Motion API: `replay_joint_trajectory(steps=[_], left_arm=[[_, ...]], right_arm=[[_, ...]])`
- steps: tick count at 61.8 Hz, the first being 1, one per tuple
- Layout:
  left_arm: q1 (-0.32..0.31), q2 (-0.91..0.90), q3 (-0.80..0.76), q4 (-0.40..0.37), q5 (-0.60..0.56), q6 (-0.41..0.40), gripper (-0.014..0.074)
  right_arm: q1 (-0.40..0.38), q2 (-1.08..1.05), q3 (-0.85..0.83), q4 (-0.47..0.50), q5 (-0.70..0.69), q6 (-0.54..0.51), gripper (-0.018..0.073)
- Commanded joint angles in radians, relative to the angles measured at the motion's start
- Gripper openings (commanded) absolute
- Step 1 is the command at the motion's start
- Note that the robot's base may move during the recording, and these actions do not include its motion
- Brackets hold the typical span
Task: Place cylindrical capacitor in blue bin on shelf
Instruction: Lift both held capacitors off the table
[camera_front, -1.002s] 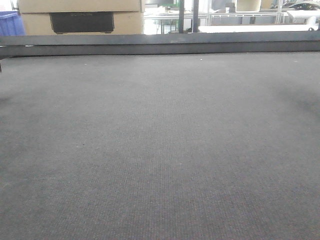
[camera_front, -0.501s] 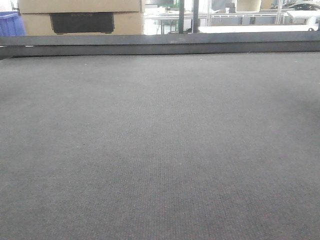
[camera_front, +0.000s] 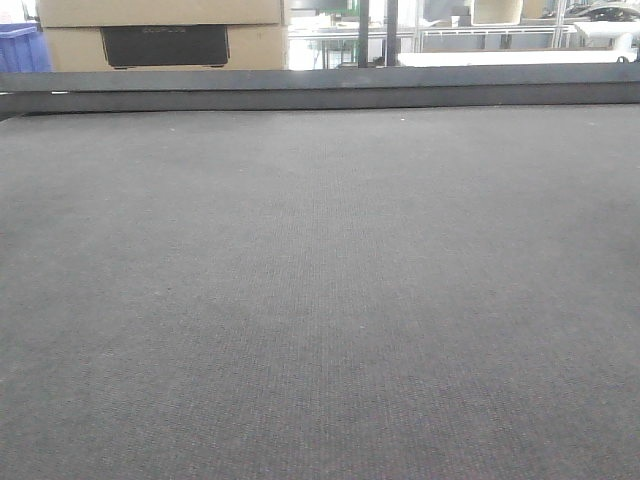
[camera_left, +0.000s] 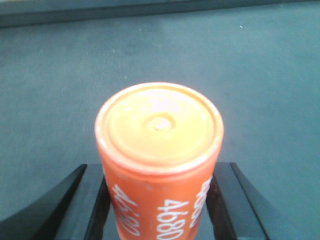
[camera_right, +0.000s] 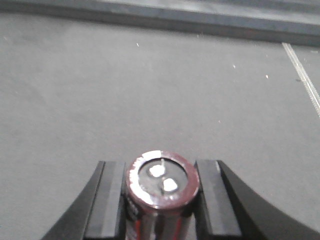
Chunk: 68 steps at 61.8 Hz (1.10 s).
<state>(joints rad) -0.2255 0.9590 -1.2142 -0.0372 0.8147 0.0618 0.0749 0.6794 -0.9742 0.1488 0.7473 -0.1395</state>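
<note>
Capacitor (camera_right: 162, 179) clamped in R claw (camera_right: 161, 205); L claw (camera_left: 159, 210) grips orange cylinder (camera_left: 159, 125), prob. both above grey worktop (camera_front: 320, 300).

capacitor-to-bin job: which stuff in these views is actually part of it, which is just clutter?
Job:
cylindrical capacitor, clamped in right gripper
blue container, cut off at the front view's far left edge, possibly the bin

Not job:
orange cylinder marked 4680, in left gripper
cardboard box
grey mat
</note>
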Motion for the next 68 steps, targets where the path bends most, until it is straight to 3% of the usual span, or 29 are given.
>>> replay_joint_trajectory(steps=[1, 17, 68], left_arm=[[-0.006, -0.083, 0.026, -0.005, 0.044, -0.014, -0.0111], [-0.006, -0.247, 0.104, -0.003, 0.059, -0.014, -0.0111], [-0.006, -0.256, 0.105, 0.0, 0.059, -0.014, -0.0111]], right_arm=[[0.012, -0.024, 0.001, 0.03, -0.016, 0.0, -0.0162], [0.015, -0.052, 0.001, 0.074, 0.024, 0.0, -0.0162], [0.015, -0.052, 0.001, 0.074, 0.038, 0.0, -0.0162]])
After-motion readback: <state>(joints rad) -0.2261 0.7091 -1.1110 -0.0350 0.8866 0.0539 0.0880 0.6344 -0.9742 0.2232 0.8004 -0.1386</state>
